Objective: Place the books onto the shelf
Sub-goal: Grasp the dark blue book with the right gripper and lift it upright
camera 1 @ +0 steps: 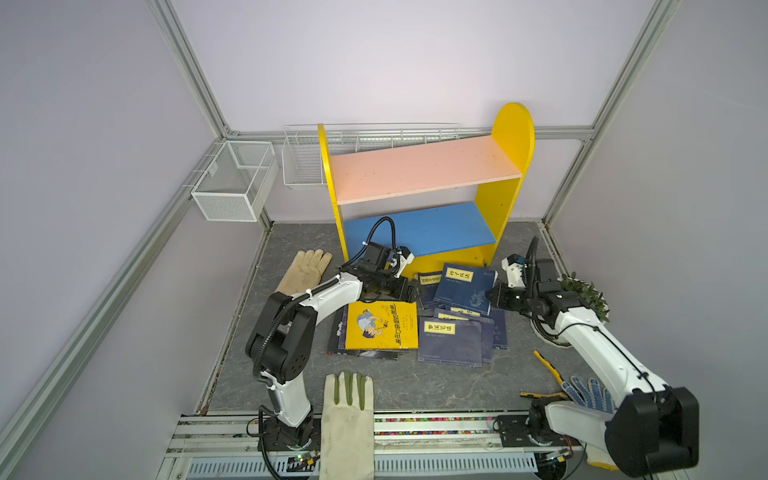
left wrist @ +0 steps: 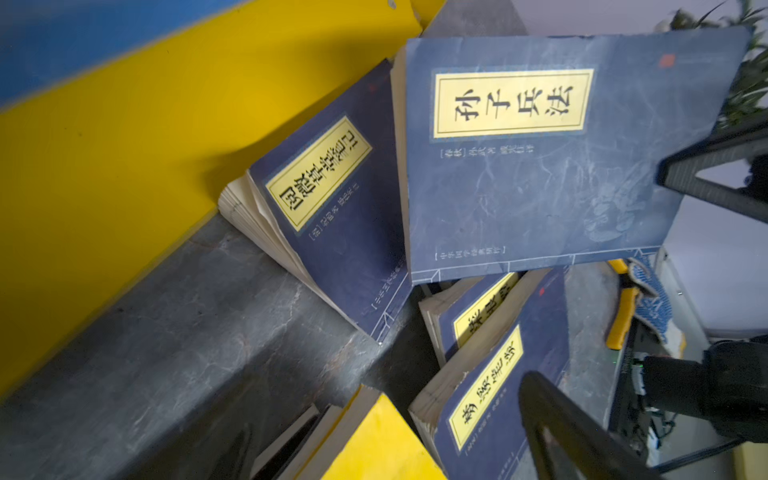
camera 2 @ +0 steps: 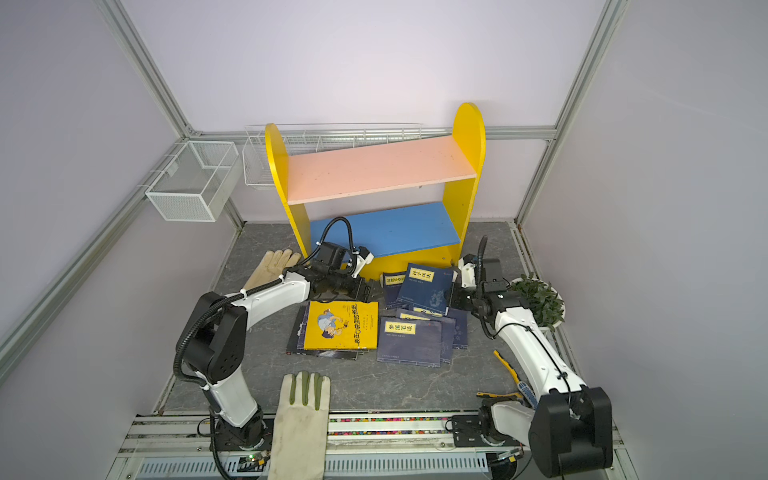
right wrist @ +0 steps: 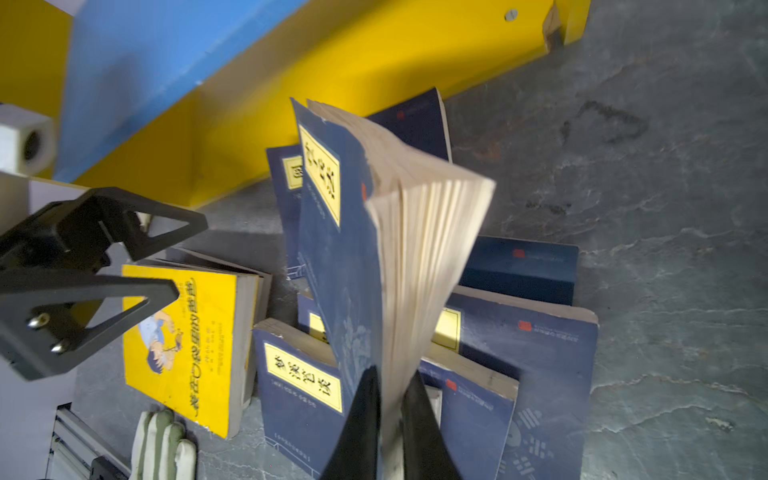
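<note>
- Top views, shelf (camera 1: 513,137): flat painted board; two yellow round-topped side panels, one pink upper board (camera 1: 419,168), one blue lower board (camera 1: 419,228). It stands beyond both pairs of fingertips on the grey marbled tabletop (camera 1: 415,386).
- Top views, books (camera 2: 409,340): thin soft paperbacks, all but the held navy one on the tabletop before the shelf's foot. One yellow book (camera 1: 382,326) tops a dark-covered pile just beside the left gripper (camera 1: 405,289). Navy books (camera 1: 451,340) with yellow labels: perhaps six, since overlap blurs the count.
- Top views, surroundings: three gloves, namely one tan glove (camera 1: 307,268) behind the left gripper, one white glove (camera 1: 347,415) with green fingers, and one blue-dotted glove (camera 1: 588,392). Also one pair of yellow-handled pliers (camera 1: 548,365), one leafy plant (camera 1: 586,297) behind the right gripper (camera 1: 494,296), and two white wire baskets (camera 1: 232,183) on the frame.
- Left wrist: left fingers (left wrist: 715,174), black open triangular frames, spread wide with nothing between. Beyond the fingertips is the held navy book (left wrist: 540,187), cover scuffed. Beside it the leaning navy book (left wrist: 332,232) is propped on the shelf's yellow base, page edges splayed.
- Right wrist: right fingers (right wrist: 361,415) pressed together on one edge of the held navy book, which stands on edge. Its cream pages fan away from the fingertips and hide part of the books beyond.
</note>
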Motion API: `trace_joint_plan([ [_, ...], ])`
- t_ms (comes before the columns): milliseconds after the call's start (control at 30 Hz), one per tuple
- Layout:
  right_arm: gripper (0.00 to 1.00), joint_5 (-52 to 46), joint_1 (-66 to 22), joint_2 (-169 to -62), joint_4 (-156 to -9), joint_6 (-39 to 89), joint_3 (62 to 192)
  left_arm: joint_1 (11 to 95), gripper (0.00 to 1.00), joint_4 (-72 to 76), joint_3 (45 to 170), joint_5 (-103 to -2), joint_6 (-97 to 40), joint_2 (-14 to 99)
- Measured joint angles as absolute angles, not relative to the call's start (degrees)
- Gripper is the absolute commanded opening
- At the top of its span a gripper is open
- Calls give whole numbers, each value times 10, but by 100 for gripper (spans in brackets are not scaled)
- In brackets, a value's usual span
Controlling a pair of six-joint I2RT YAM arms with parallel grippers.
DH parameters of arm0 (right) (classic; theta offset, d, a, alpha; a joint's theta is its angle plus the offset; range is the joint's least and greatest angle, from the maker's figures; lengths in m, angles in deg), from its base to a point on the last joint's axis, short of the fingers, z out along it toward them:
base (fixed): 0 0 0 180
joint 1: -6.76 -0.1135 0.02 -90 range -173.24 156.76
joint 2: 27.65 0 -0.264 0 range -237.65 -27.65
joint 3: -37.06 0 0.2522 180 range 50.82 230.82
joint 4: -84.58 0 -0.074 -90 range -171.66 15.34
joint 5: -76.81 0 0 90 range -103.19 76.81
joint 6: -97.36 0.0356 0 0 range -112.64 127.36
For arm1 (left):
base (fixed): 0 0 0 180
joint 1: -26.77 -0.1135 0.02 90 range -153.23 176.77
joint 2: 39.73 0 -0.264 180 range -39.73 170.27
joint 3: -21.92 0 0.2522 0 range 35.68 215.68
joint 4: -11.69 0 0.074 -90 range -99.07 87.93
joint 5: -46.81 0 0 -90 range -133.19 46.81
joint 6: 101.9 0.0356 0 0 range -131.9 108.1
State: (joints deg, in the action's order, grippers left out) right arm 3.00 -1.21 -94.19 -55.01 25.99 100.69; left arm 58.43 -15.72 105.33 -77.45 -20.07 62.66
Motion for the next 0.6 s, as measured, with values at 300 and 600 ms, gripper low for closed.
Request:
trace_joint_plan([
  [300,6,93,-7,-892,-554,239,1058,569,94,-98,952,-750,-230,518],
  [600,6,158,-54,-1012,-625,250,1195,569,96,-37,782,-498,-326,324],
])
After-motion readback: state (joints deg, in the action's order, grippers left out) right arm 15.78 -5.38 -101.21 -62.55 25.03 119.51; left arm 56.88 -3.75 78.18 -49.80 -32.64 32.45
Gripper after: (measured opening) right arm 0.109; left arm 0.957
